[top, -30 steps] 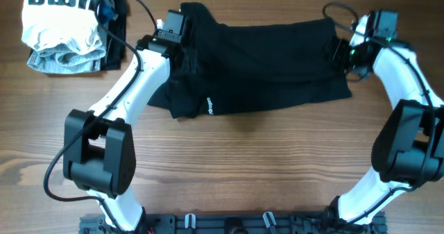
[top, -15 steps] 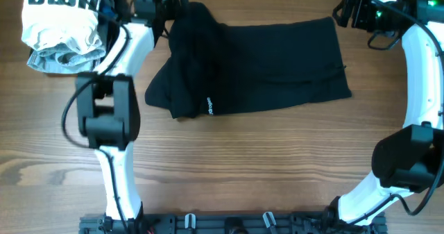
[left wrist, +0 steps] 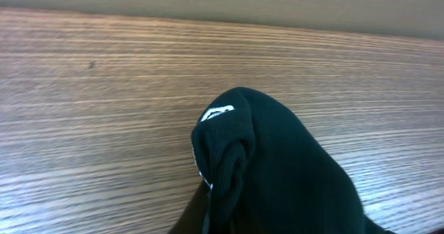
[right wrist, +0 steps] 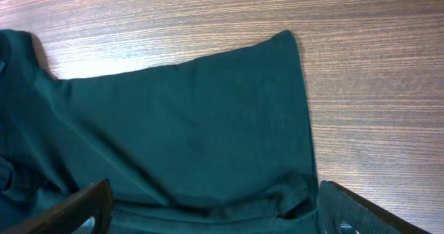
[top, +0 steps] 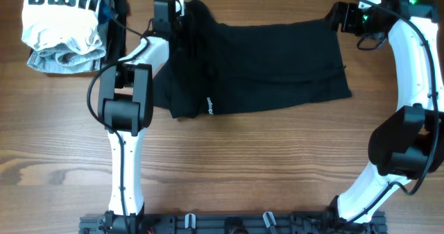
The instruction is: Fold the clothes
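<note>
A black garment (top: 263, 67) lies spread flat across the far half of the table, with a small white label near its front left edge. My left gripper (top: 172, 13) sits at the garment's far left corner and is shut on a bunched fold of black cloth (left wrist: 277, 164); its fingers are hidden under that fold in the left wrist view. My right gripper (top: 338, 17) hovers at the far right corner. It is open, its fingers (right wrist: 83, 207) wide apart with the garment's rumpled edge (right wrist: 208, 123) lying between them.
A pile of folded clothes (top: 62, 29), white and grey with a black-and-white striped piece on top, sits at the far left. A dark item (top: 114, 36) lies against it. Bare wooden table (top: 243, 164) stretches in front of the garment.
The left gripper has gone from open to shut at the garment's far left corner. The right gripper has moved off the garment's right edge, up to its far right corner.
</note>
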Robot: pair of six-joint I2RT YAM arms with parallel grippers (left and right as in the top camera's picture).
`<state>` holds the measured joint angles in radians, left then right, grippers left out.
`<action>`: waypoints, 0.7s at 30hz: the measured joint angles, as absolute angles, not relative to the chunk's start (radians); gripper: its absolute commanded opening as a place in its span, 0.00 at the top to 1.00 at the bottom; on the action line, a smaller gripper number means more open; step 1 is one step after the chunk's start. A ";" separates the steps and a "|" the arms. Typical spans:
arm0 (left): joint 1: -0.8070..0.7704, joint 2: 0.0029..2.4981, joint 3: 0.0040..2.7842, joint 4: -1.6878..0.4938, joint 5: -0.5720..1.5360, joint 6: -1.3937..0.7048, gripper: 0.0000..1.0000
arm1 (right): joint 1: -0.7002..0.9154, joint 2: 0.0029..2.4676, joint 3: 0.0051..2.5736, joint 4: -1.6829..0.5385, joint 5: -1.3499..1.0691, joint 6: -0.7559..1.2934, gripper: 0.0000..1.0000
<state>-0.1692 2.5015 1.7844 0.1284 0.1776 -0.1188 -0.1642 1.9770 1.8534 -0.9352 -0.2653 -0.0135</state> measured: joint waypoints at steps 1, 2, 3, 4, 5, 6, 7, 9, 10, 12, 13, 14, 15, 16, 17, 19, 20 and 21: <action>-0.174 2.502 1.784 0.131 0.178 -0.120 0.96 | -0.164 1.977 1.853 -0.930 -0.261 -0.016 0.15; -0.175 2.500 1.784 0.128 0.178 -0.124 0.96 | -0.164 1.977 1.853 -0.918 -0.259 -0.013 0.18; -0.175 2.495 1.784 0.114 0.177 -0.125 0.96 | -0.164 1.977 1.852 -0.891 -0.257 -0.009 0.22; -0.175 2.479 1.783 0.082 0.178 -0.128 0.96 | -0.164 1.977 1.851 -0.856 -0.254 -0.001 0.25; -0.175 2.452 1.782 0.048 0.177 -0.130 0.96 | -0.164 1.978 1.848 -0.794 -0.250 0.012 0.25; -0.175 2.424 1.781 0.035 0.177 -0.133 0.96 | -0.164 1.980 1.846 -0.736 -0.245 0.028 0.25; -0.175 2.376 1.781 -0.003 0.178 -0.133 0.96 | -0.164 1.987 1.845 -0.667 -0.240 0.044 0.25; -0.179 2.309 1.782 -0.034 0.178 -0.133 0.96 | -0.159 2.044 1.846 -0.538 -0.231 0.075 0.22; -0.183 2.286 1.784 -0.062 0.178 -0.133 0.96 | -0.152 2.094 1.846 -0.495 -0.223 0.084 0.21; -0.191 2.284 1.786 -0.121 0.177 -0.133 0.96 | -0.136 2.207 1.846 -0.414 -0.196 0.097 0.20; -0.195 2.284 1.785 -0.139 0.177 -0.133 0.96 | -0.131 2.251 1.846 -0.398 -0.186 0.102 0.19; -0.198 2.284 1.785 -0.148 0.177 -0.133 0.96 | -0.127 2.295 1.846 -0.382 -0.173 0.109 0.17; -0.201 2.284 1.785 -0.151 0.177 -0.133 0.96 | -0.125 2.335 1.844 -0.372 -0.160 0.113 0.17; -0.204 2.284 1.785 -0.157 0.177 -0.133 0.96 | -0.124 2.372 1.840 -0.354 -0.136 0.116 0.17; -0.205 2.284 1.785 -0.157 0.177 -0.133 0.96 | -0.124 2.387 1.838 -0.348 -0.122 0.116 0.17; -0.205 2.284 1.785 -0.157 0.173 -0.132 0.96 | -0.124 2.406 1.837 -0.319 -0.079 0.114 0.17; -0.205 2.284 1.785 -0.159 0.169 -0.132 0.96 | -0.124 2.415 1.837 -0.308 -0.062 0.112 0.18; -0.205 2.284 1.785 -0.163 0.168 -0.132 0.96 | -0.124 2.424 1.837 -0.301 -0.050 0.109 0.21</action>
